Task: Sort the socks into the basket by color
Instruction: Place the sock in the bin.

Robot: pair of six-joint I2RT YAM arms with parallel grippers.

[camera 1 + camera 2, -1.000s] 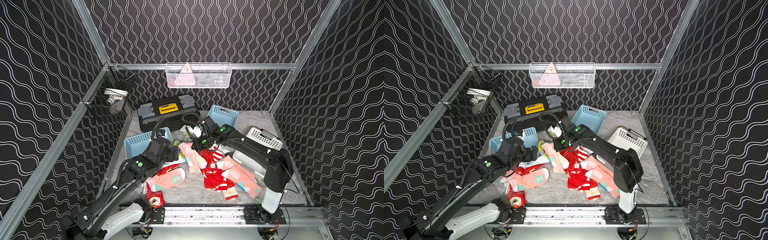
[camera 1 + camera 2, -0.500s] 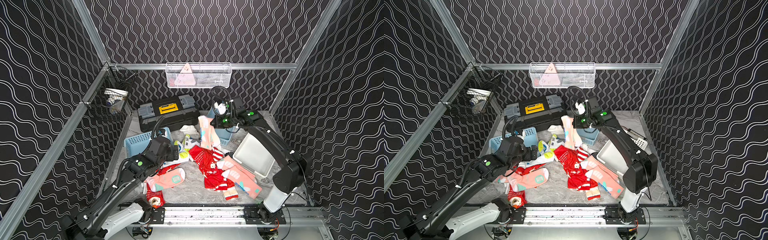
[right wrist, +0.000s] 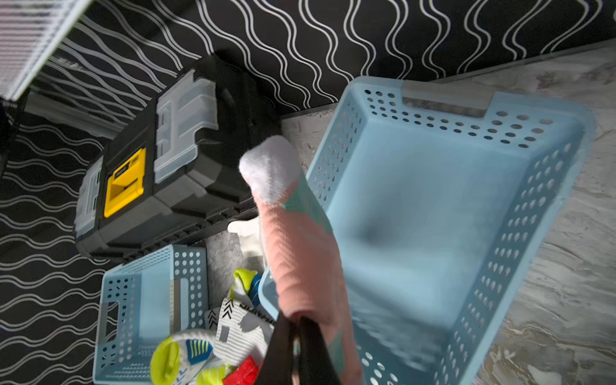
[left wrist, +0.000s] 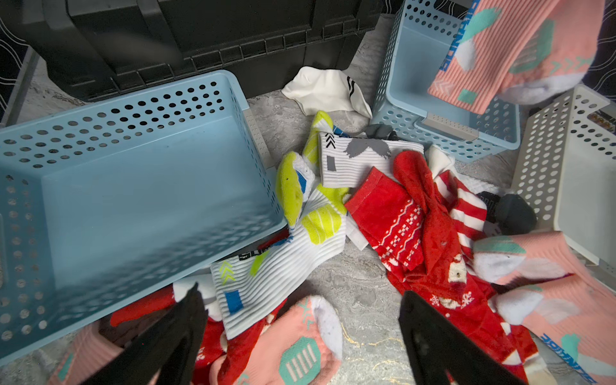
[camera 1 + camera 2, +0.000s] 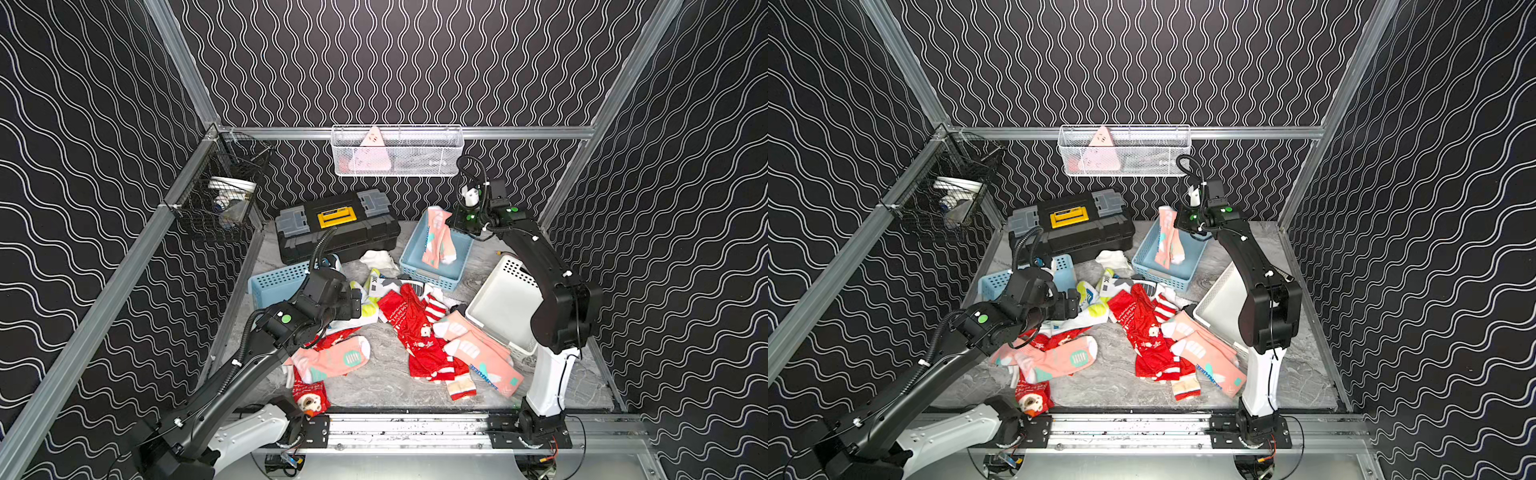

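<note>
**Right arm holding a pink sock over the far basket**

The right gripper (image 3: 296,328) is closed, its jaws pinched on one end of a salmon-pink fabric sock (image 5: 436,241) with teal patches and a white toe. The sock hangs from the grip over the far light-blue perforated plastic basket (image 5: 428,279), on the side nearest the black plastic toolbox (image 5: 336,232) with a yellow latch. Whether its lower end touches the basket cannot be told. The left gripper (image 4: 299,295) stands wide open and holds nothing. It is poised above the heap of socks on the grey marbled tabletop (image 5: 374,384), just beside the near light-blue perforated basket (image 4: 133,186). Below the open jaws lie a white ribbed sock with yellow-green patches (image 4: 283,263) and a salmon-pink sock with a teal hexagon (image 4: 300,353). In mid-table lies a red Christmas-patterned sock (image 5: 409,328), with a red-and-white striped sock (image 5: 436,307) touching it. Two more salmon-pink socks (image 5: 478,357) overlap against the white perforated plastic basket (image 5: 507,307), which stands flat with its opening facing up. A crumpled white sock (image 5: 378,259) lies between the toolbox and the far basket, and a red sock with a brown face (image 5: 309,397) lies at the table's front edge
</note>
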